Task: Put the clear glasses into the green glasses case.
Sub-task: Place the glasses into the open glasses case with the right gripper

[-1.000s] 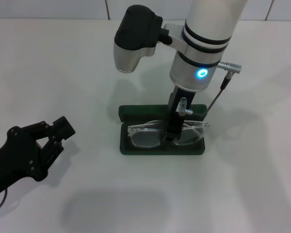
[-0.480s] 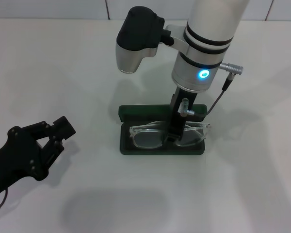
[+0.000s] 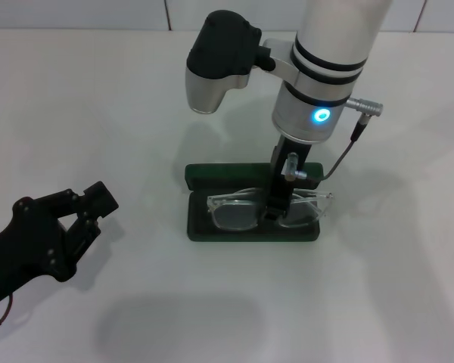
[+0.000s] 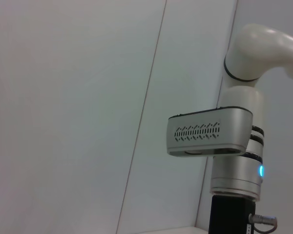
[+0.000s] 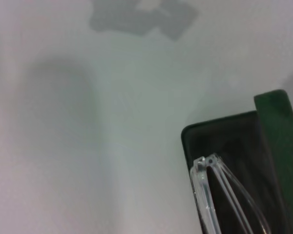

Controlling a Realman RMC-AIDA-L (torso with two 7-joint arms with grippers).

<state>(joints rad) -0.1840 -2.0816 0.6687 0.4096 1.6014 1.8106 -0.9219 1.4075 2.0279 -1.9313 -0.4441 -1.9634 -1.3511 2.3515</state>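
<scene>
Seen from the head camera, the green glasses case lies open near the middle of the white desk, its lid turned back toward the far edge and its tray toward the near edge. The clear glasses sit across the tray, lenses facing up, with the right end of the frame reaching just past the tray's right rim. The right pincer comes straight down onto the bridge of the glasses, its dark fingers still slightly open around the frame between the two lenses. Above it the silver wrist carries a blue ring light and a thin cable that loops down toward the case's right side. The left pincer is held above the desk near its left edge, well apart from the case, with its black fingers nearly closed and nothing between them.

The left wrist camera looks across at a pale wall and the right arm, upright, with its blue light showing; neither the case nor the glasses appear.

The right wrist camera shows one corner of the case's dark tray, the green lid edge beside it, and a clear temple hinge of the glasses lying over the dark lining.
</scene>
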